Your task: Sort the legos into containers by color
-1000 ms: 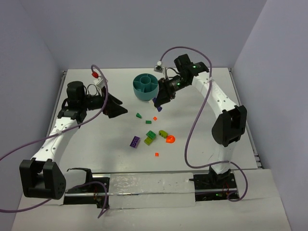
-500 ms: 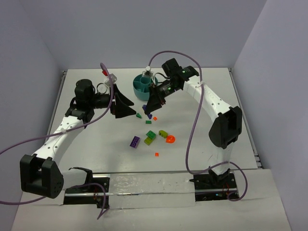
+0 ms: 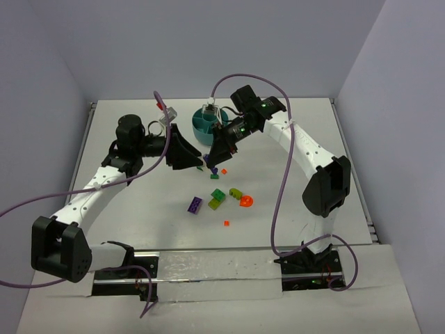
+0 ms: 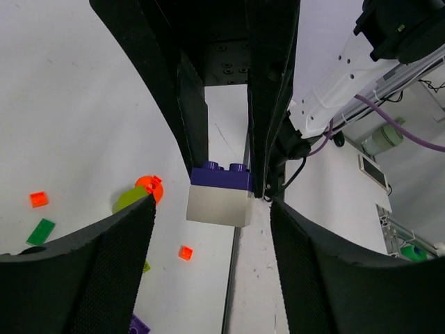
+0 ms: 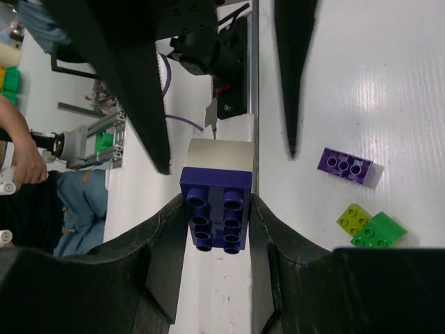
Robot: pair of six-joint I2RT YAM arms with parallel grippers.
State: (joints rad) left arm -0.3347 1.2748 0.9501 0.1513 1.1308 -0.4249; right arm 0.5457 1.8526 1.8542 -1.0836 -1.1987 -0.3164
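Observation:
My right gripper (image 3: 213, 167) is shut on a dark purple brick (image 5: 215, 209), held above the table just in front of the teal bowl (image 3: 201, 124). My left gripper (image 3: 198, 160) is open and empty, pointing at the right gripper from the left, tips close to it. In the left wrist view the purple brick (image 4: 221, 177) sits between the right gripper's fingers, beyond my own spread fingers (image 4: 104, 264). Loose legos lie below: a purple plate (image 3: 195, 204), a lime and green pair (image 3: 216, 200), a lime piece (image 3: 236, 193) and an orange piece (image 3: 246, 202).
Small orange bits lie on the table, one (image 3: 226, 223) near the front and one (image 3: 213, 176) under the grippers. The bowl is partly hidden by the right arm. The right arm's cable (image 3: 278, 202) hangs over the right side. White walls close the table's sides.
The left gripper has swung right and the right gripper has moved left and down with the purple brick. The two now meet in front of the bowl.

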